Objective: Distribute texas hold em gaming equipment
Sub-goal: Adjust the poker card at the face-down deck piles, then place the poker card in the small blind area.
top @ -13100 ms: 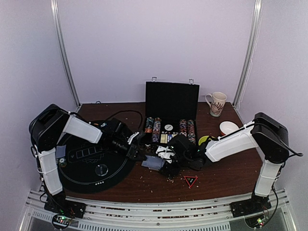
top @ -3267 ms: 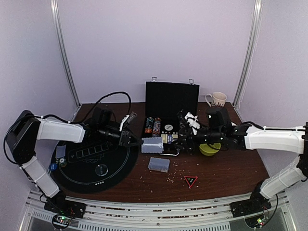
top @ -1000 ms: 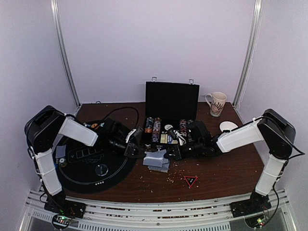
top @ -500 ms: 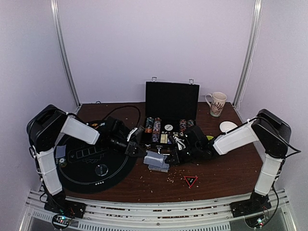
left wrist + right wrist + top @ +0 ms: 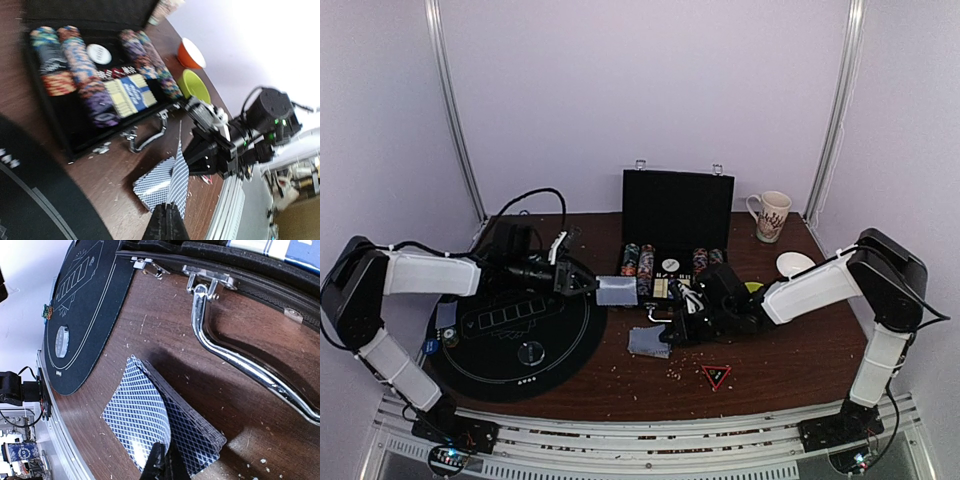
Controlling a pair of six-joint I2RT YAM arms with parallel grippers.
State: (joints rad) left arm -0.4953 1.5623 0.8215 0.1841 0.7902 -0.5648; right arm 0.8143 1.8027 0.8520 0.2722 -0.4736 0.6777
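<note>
Both pairs of jaws are closed on cards. Left gripper (image 5: 167, 221) pinches a single blue-backed playing card (image 5: 616, 291) in the air between the round black mat (image 5: 550, 350) and the open chip case (image 5: 676, 215). Right gripper (image 5: 161, 460) nips the curled-up top card (image 5: 142, 415) of the deck (image 5: 648, 343), which lies on the wooden table (image 5: 790, 360).

Your brown table (image 5: 800, 365) carries a round black mat (image 5: 485, 365) at the left, an open chip case (image 5: 677, 210) at the back and a deck of cards (image 5: 648, 342) just before it. A red triangle (image 5: 716, 376) lies nearer; a mug (image 5: 770, 215) stands back right.
</note>
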